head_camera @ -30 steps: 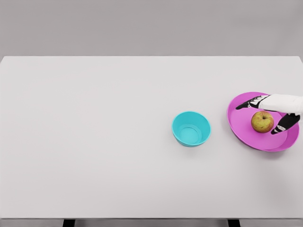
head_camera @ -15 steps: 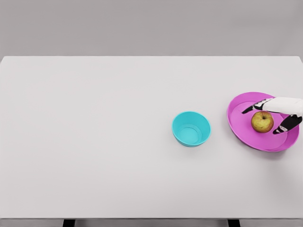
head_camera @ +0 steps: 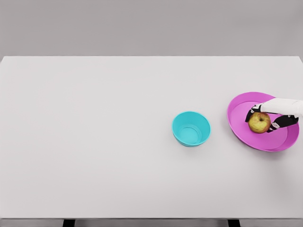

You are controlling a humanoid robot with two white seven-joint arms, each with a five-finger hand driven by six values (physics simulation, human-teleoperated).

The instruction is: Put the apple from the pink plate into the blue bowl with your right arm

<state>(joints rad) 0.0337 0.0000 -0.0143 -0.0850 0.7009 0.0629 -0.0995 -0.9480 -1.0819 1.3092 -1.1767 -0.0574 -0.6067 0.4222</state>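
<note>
The apple (head_camera: 259, 122) is seen on the pink plate (head_camera: 241, 126), at the right of the white counter (head_camera: 94, 142). The right hand (head_camera: 271, 115) is curled around it, with dark fingers (head_camera: 252, 112) visible behind and at its right side; contact appears to be made, though the far side of the fruit is hidden. The arm is cut off by the right edge. The blue bowl (head_camera: 191, 128) is well apart, to the left.
</note>
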